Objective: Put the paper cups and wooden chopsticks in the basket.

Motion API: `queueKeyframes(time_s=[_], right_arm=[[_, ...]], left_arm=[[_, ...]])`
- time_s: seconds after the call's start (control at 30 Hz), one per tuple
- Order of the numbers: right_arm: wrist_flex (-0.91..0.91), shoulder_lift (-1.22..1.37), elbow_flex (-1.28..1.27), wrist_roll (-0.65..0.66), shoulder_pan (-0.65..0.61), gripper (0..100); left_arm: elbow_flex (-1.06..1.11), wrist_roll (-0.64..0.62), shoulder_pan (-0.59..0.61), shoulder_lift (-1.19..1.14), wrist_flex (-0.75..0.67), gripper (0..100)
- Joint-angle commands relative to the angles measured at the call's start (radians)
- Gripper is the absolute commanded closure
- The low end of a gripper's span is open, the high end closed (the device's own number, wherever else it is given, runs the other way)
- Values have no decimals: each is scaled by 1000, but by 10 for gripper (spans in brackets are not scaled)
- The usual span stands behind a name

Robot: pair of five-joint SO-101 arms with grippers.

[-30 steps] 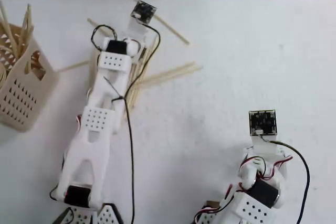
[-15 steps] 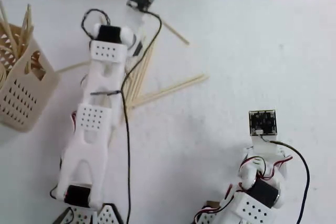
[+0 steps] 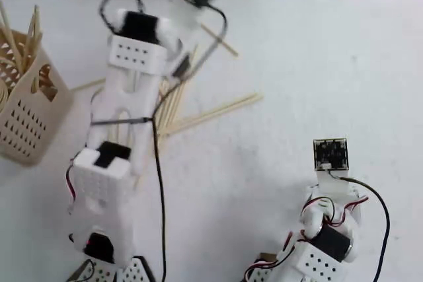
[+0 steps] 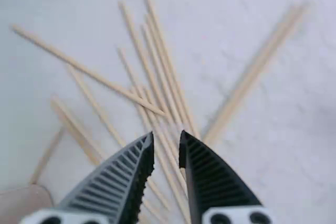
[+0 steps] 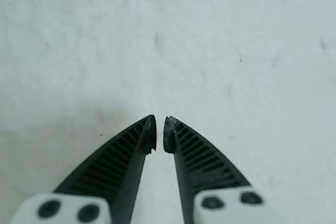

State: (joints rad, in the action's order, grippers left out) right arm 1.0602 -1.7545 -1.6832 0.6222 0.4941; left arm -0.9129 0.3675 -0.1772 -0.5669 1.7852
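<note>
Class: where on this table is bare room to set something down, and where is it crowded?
Free: the wide table stretch right of the chopsticks, beyond the right arm; also the lane between both arms. Crowded: the scattered chopsticks under the left arm, and the basket at the left edge.

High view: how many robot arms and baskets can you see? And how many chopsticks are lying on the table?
Robot arms: 2, the left arm and the right arm
Basket: 1
Loose chopsticks: an overlapping pile, too tangled to count
Total counted: 3
</note>
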Motion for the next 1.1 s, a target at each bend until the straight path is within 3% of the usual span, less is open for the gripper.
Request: queueKeyframes(time_s=[0.0,0.2,0.4,0.77,1.07], right_arm=[[-2,-1,-9,-2,12,954],[-2,-1,-9,-2,12,954],[-2,-1,-9,-2,12,954],[-2,-1,-9,-2,12,954],[-2,-1,-9,-2,12,954]], left_arm=[[494,54,-77,225,-186,898],[941,222,-104,306,-578,896],[1074,272,-159,283,-730,845],[896,282,-113,58,-724,828],[865,290,-157,156,-569,894]])
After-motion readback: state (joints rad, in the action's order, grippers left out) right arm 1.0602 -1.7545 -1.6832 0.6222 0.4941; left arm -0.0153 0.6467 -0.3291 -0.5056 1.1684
